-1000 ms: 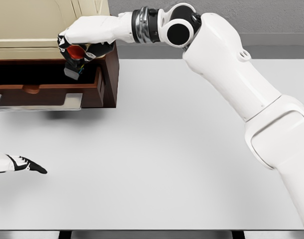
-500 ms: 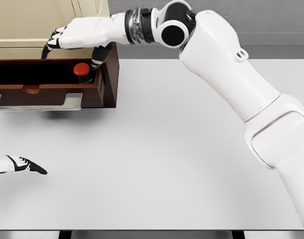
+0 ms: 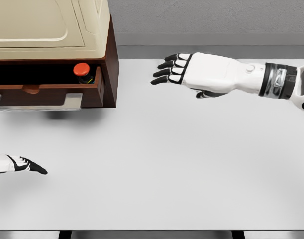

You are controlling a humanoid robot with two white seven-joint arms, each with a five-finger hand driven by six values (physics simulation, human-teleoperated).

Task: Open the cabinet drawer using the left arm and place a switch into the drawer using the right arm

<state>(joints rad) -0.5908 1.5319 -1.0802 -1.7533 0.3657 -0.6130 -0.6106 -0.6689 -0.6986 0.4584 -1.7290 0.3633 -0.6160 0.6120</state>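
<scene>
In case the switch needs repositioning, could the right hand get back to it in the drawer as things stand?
Probably yes: the right hand is open and holds nothing, the drawer is open, and the switch shows at its right end, with only bare table between.

A broad white table (image 3: 166,164) fills most of the frame. Along the top runs a plain grey wall (image 3: 206,17) with a paler band at its foot. Light is soft and even.

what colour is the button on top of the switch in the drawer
Red: the switch has a round red cap, seen in the head view at the open drawer's right end.
</scene>
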